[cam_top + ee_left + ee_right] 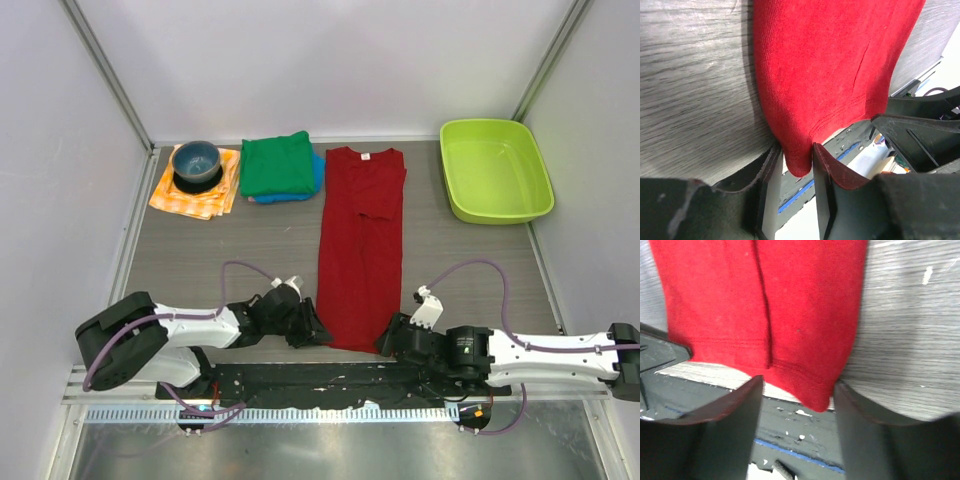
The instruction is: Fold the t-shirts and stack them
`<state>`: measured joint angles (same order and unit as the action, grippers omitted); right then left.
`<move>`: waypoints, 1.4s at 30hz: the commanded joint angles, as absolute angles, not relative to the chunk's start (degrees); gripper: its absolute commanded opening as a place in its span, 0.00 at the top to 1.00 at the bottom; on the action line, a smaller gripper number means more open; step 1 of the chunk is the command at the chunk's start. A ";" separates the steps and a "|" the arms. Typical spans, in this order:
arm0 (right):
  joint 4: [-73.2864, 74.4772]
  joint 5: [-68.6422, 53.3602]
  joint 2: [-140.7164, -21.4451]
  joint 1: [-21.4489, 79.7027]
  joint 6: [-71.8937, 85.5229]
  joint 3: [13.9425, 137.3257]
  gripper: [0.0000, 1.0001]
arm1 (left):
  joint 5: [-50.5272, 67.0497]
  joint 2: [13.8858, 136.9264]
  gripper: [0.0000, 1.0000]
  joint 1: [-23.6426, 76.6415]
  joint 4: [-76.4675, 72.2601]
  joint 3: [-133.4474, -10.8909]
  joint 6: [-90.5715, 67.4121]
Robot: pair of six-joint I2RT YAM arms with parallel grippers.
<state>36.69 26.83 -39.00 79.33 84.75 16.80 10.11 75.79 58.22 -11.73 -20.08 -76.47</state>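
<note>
Pinching with left gripper [797, 161], narrow on hem corner of red t-shirt [360, 240], spread flat left of lime tub [497, 170]. Straddling other corner with right gripper [797, 390], wide. Clamp first, then lift both corners evenly.

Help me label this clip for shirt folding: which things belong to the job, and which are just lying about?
Job: dark red t-shirt; left claw and right claw at the red shirt's near corners.
Lying about: green cloth; blue cloth beneath it; blue bowl; orange checked cloth under it; lime tub.
</note>
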 commanded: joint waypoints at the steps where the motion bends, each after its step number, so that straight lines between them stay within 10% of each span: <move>1: 37.79 27.94 -41.74 79.63 85.69 14.94 0.44 | 8.70 79.36 0.66 58.62 -8.61 -18.02 -75.41; 6: 39.46 30.84 -44.03 79.63 84.81 16.34 0.54 | 8.96 81.82 1.00 58.45 -11.95 -18.45 -74.71; 13: 41.39 34.36 -46.05 79.72 83.41 18.80 0.99 | 9.93 82.36 1.00 58.36 -12.66 -19.86 -72.42; 28: 51.11 48.66 -70.39 101.25 89.12 42.25 0.99 | -9.83 61.10 1.00 74.36 9.63 -25.99 -76.13; 42: 56.69 62.13 -55.64 86.76 77.18 45.70 0.99 | -8.79 62.75 1.00 58.02 16.44 -41.40 -59.33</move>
